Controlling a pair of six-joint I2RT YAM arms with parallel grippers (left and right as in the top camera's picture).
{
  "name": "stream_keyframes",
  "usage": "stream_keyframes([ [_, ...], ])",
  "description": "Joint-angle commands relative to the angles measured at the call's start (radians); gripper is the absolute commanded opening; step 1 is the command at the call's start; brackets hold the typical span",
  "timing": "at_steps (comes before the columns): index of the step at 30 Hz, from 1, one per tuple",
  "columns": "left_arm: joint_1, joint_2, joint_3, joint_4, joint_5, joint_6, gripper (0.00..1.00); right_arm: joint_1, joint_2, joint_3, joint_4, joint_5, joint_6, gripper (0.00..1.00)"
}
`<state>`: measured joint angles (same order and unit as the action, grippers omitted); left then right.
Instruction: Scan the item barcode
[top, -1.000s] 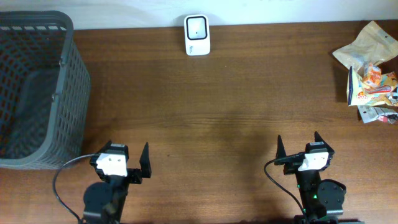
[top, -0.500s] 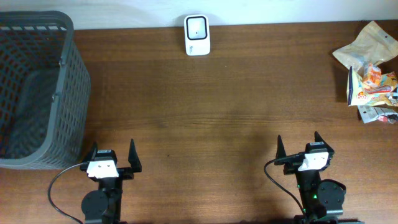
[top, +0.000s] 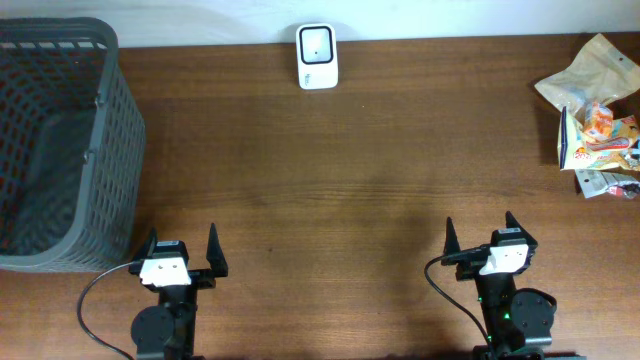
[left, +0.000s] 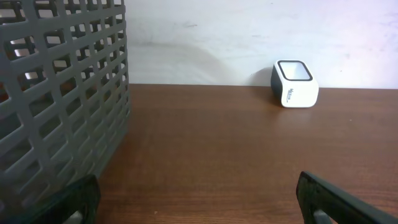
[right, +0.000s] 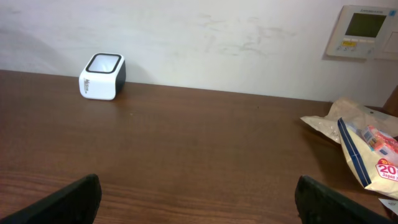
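well, crinkled snack packets (top: 598, 128) (colourful print)

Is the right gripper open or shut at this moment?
Open. In the overhead view the right gripper has its jaws wide apart, with only table showing between them; it holds nothing.

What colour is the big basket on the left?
Dark grey basket, open grid walls; left wrist view shows it best.

table (top: 350, 170): brown wood | on it: basket (top: 125, 140) left, scanner (top: 317, 56) far edge, snack packets (top: 598, 120) right
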<state>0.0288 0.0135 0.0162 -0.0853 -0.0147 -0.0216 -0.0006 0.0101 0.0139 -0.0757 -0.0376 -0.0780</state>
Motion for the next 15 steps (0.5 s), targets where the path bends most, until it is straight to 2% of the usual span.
stream_keyframes([
  [1,0.004,-0.009,-0.007,-0.002,0.011,0.059,0.99,-0.006,-0.007,-0.008,-0.003,0.012,0.012,0.98],
  [7,0.004,-0.009,-0.007,-0.002,0.012,0.082,0.99,-0.006,-0.007,-0.008,-0.003,0.012,0.012,0.98],
  [11,0.004,-0.009,-0.007,-0.002,0.011,-0.036,0.99,-0.006,-0.007,-0.008,-0.003,0.012,0.012,0.98],
  [15,0.004,-0.009,-0.007,-0.002,0.011,-0.046,0.99,-0.006,-0.007,-0.008,-0.003,0.012,0.012,0.98],
])
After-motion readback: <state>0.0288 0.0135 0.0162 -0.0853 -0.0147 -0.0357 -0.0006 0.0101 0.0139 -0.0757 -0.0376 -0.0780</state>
